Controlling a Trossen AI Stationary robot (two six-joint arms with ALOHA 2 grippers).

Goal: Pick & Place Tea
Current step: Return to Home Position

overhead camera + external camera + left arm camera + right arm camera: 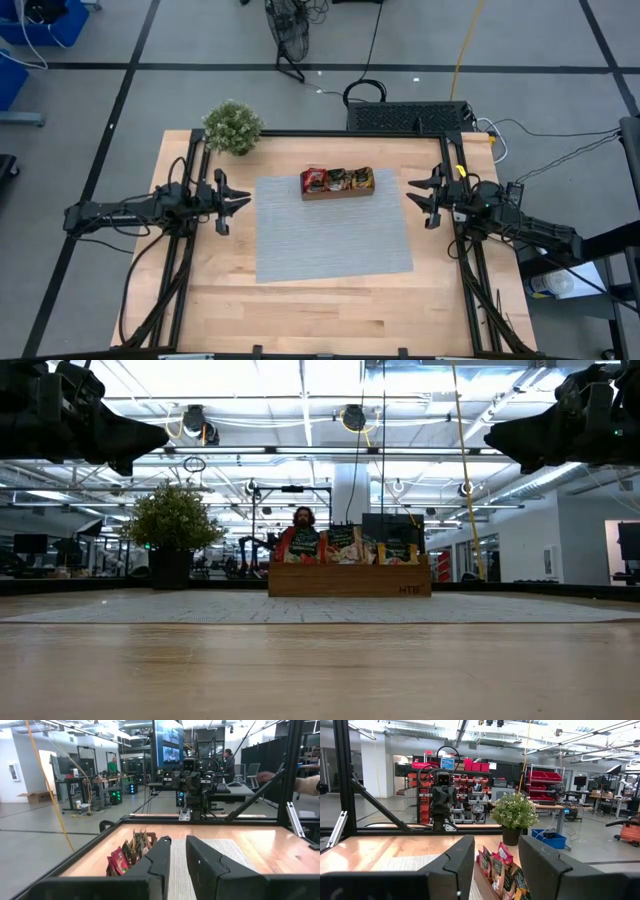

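Observation:
The tea packets (337, 179), red, green and orange-yellow, stand upright in a brown wooden tray (338, 192). The tray sits on the far edge of a grey mat (330, 235). They also show in the low view as tea (345, 545) in the tray (349, 580), and as tea (127, 855) and tea (502, 870) in the wrist views. My left gripper (243, 200) (178, 840) hovers at the mat's left edge, held level, with a narrow gap between its fingers and nothing in it. My right gripper (414, 195) (495, 840) hovers at the mat's right edge, partly open and empty.
A potted plant (233, 125) stands at the table's far left corner. Black frame rails (190, 260) run along the left and right table edges. The bare mat lies between the two grippers. People work at desks in the room beyond (227, 760).

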